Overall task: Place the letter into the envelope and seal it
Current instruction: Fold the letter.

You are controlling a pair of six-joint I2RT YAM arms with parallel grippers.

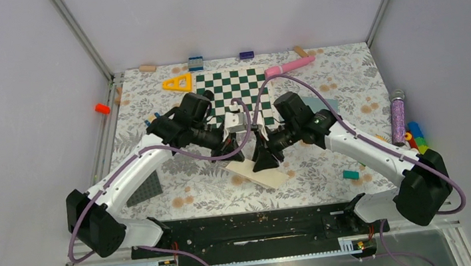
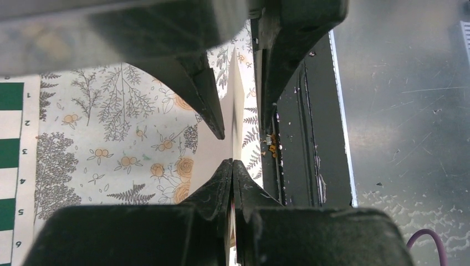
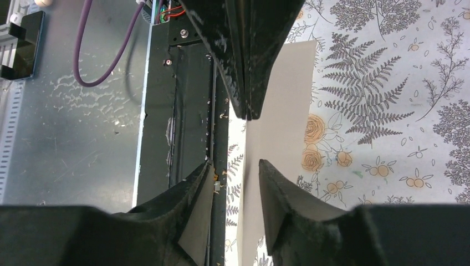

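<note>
The tan letter [image 1: 250, 171] is held up above the floral cloth in front of the chessboard, with one edge between the two grippers. My left gripper [image 1: 242, 158] is shut on that edge. In the left wrist view its tips [image 2: 231, 164] meet with a thin sliver of the letter [image 2: 213, 152] between them. My right gripper [image 1: 268, 148] faces it. In the right wrist view its jaws [image 3: 235, 165] stand open on either side of the letter [image 3: 282, 94] without pinching it. A grey-teal patch that may be the envelope [image 1: 318, 102] shows behind the right wrist, mostly hidden.
The green-white chessboard [image 1: 234, 89] sits at the back, with a yellow triangle [image 1: 178, 82] and a pink cylinder [image 1: 289, 66] beside it. A dark grey baseplate [image 1: 145, 189] lies left. A glitter tube [image 1: 397, 118], coloured blocks [image 1: 415, 136] and a teal block [image 1: 351, 174] lie right. The black base rail [image 1: 256, 224] runs along the near edge.
</note>
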